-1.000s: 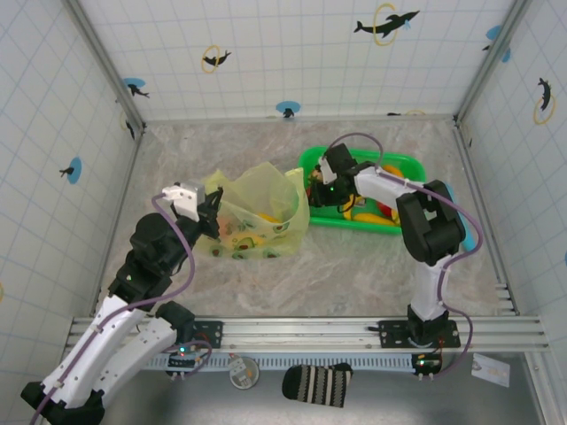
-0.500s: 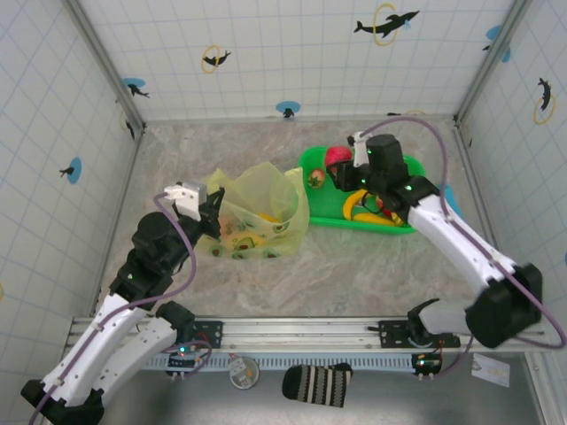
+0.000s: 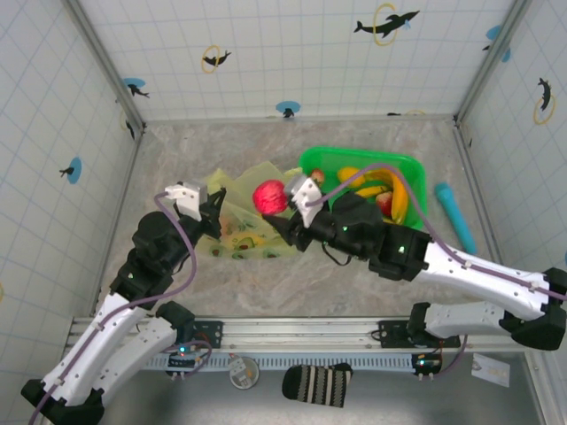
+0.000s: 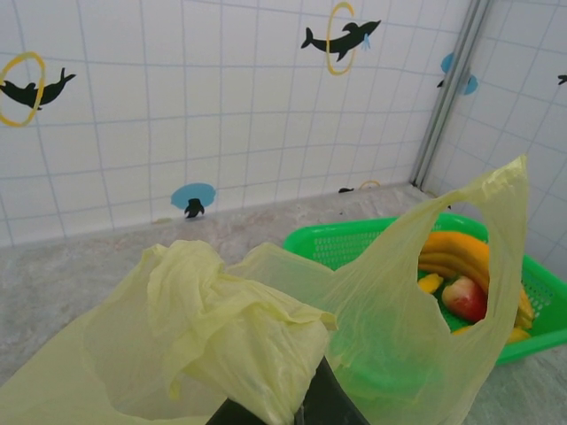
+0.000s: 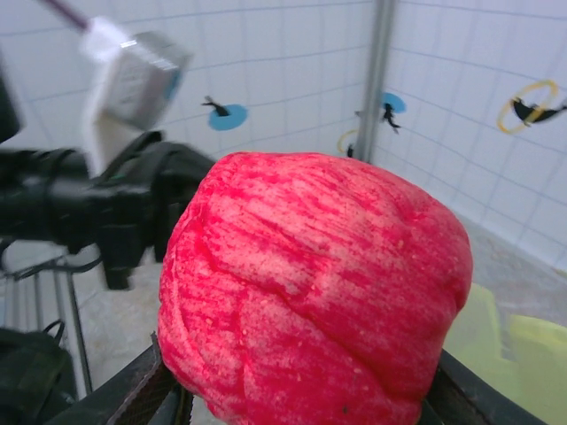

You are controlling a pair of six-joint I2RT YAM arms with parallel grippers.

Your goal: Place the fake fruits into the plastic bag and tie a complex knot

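The yellow-green plastic bag (image 3: 252, 232) lies left of centre, its mouth held up. My left gripper (image 3: 209, 218) is shut on a bunched fold of the bag's rim (image 4: 239, 336), its dark fingers (image 4: 332, 405) showing under the plastic. The right gripper (image 3: 275, 204) is shut on a big red fake apple (image 3: 268, 196) and holds it above the bag's mouth. That apple (image 5: 310, 283) sits between the black fingers (image 5: 146, 390), with the bag (image 5: 514, 354) below at the right. Yellow bananas (image 3: 392, 189), an orange piece (image 3: 349, 174) and a reddish fruit (image 3: 384, 203) remain in the basket.
The rigid green basket (image 3: 359, 160) stands right of the bag, close behind it in the left wrist view (image 4: 354, 243). A cyan cylinder (image 3: 454, 215) lies on the table right of the basket. The right arm stretches in from the right, high over the table. Tiled walls close in three sides.
The right arm has lifted the red apple out of the basket and swung left with it, until it is over the bag. The left gripper and the bag have stayed put.
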